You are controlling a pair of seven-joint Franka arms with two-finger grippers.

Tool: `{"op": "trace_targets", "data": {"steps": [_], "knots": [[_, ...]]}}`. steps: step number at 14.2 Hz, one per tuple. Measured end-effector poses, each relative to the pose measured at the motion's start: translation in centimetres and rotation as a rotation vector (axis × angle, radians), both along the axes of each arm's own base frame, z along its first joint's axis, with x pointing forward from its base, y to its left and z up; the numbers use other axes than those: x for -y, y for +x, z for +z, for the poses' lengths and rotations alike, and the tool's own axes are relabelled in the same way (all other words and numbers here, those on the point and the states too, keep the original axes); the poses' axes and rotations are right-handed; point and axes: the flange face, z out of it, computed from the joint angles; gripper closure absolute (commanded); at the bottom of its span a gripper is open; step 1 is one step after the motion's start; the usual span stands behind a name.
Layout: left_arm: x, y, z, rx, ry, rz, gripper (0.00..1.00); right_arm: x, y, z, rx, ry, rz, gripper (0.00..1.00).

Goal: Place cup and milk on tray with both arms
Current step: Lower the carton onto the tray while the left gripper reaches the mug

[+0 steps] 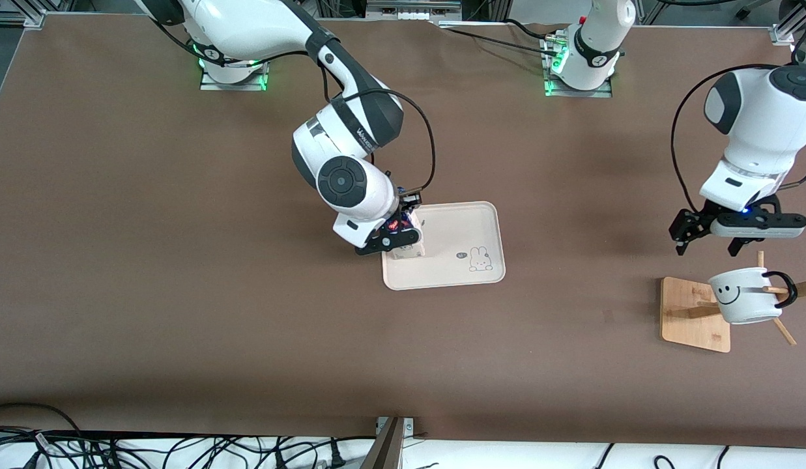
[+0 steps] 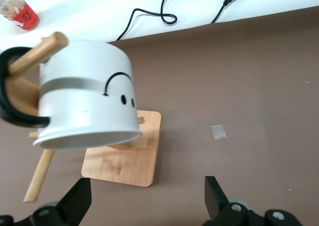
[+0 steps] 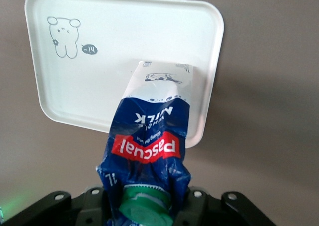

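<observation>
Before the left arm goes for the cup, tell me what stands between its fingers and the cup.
Nothing visible does. The open left gripper hangs over bare table beside the rack, whose peg carries the cup by its handle. The right gripper holds the milk on the tray.

tray (image 1: 471,225): bare from the bunny drawing (image 1: 481,258) toward the left arm's end | corner toward the right arm's end taken by milk carton (image 1: 408,247) clamped in right gripper (image 1: 394,238) | cup (image 1: 745,296) hangs on wooden rack (image 1: 694,314), pegs through its handle | left gripper (image 1: 710,242), fingers spread, hovers above the rack.
</observation>
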Motion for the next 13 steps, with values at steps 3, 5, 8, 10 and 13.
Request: {"op": "trace_targets", "data": {"steps": [3,5,8,10,13], "knots": [[-0.3,-0.1,0.5,0.035,0.001,0.0,0.0,0.0,-0.1,-0.4,-0.012,-0.008,0.003,0.49],[-0.2,0.0,0.7,0.087,-0.002,-0.009,0.0,0.2,0.0,-0.8,-0.013,-0.011,0.0,0.18],[0.0,0.3,0.2,0.145,-0.01,-0.023,0.0,0.7,0.8,-1.3,-0.003,-0.005,-0.01,0.0],[-0.1,0.4,-0.5,0.15,-0.013,-0.025,0.0,1.2,1.3,-1.5,0.002,-0.002,-0.017,0.0],[-0.6,0.7,-1.5,0.168,-0.019,-0.021,0.0,1.4,1.5,-1.4,0.007,0.002,-0.02,0.0]]}}
